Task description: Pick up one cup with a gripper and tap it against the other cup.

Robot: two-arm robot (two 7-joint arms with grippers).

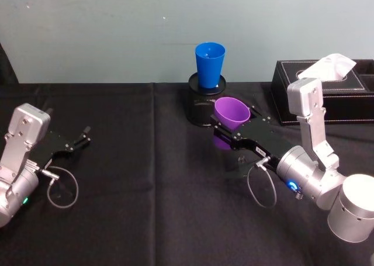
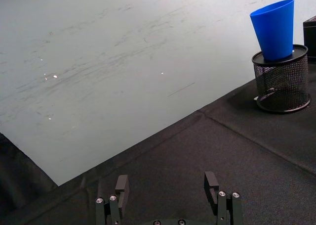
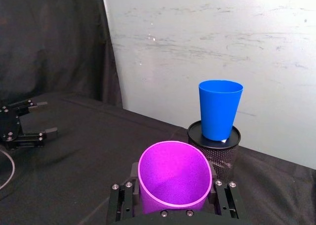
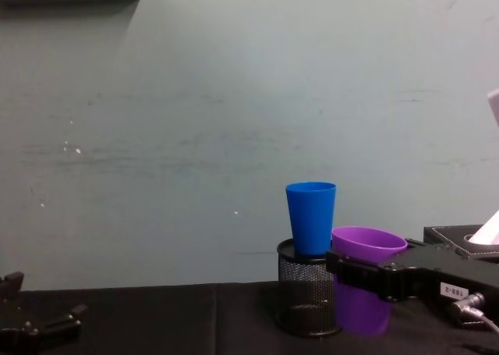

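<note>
Black cloth covers the desk, which runs back to a pale green wall. At the far middle a black mesh pen holder stands on the cloth, and the blue cup sits upright on top of it, mouth up. The right hand reaches in from the near right and is clenched on the purple cup, one flat finger pressed to each side of the cup below its rim. That cup is mouth up and leans slightly. It sits just to the right of the pen holder and a little nearer, with its rim level with the lower part of the blue cup. The two cups do not touch. The left hand rests low over the cloth at the far left, well apart from both cups, fingers spread and holding nothing. A black box with a white tissue sticking out stands at the far right.
</note>
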